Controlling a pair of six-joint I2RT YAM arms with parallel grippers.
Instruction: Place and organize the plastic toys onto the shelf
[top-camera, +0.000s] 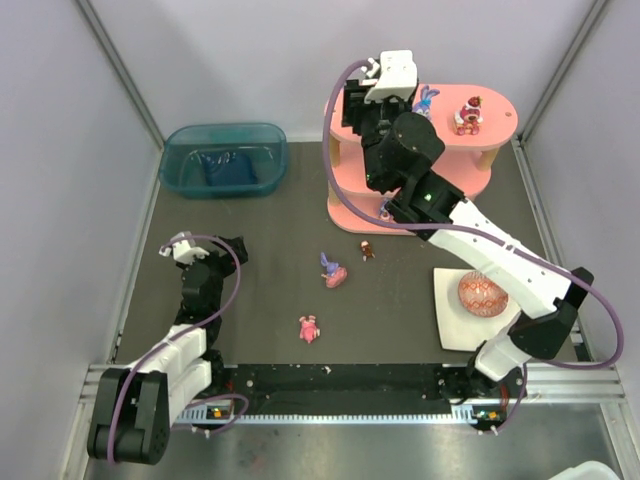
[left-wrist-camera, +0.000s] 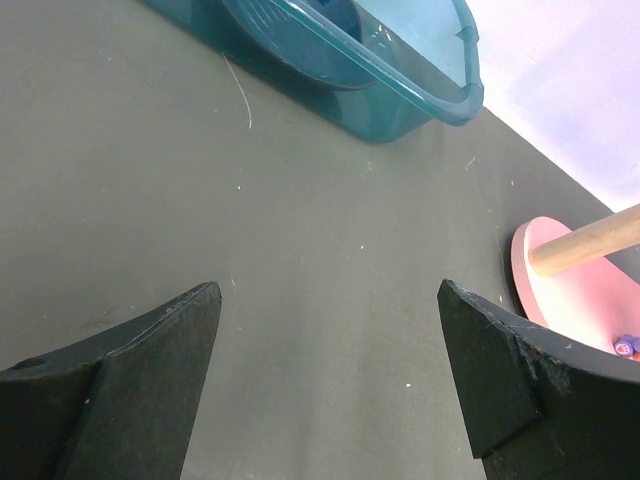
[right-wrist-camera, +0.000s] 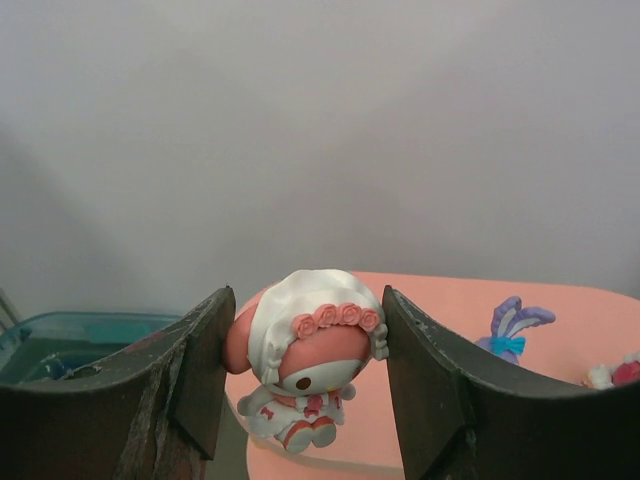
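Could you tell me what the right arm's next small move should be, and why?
Probably lower a little before releasing: the right gripper holds the figurine tilted over the top of the shelf, near its edge.

The dark grey table (top-camera: 270, 220) is closed in by pale walls (top-camera: 250, 50) on three sides. Thin metal bars (top-camera: 118, 68) are seen in the back corners. A silver rail (top-camera: 340, 412) is fixed along the near edge. Soft light is spread evenly.
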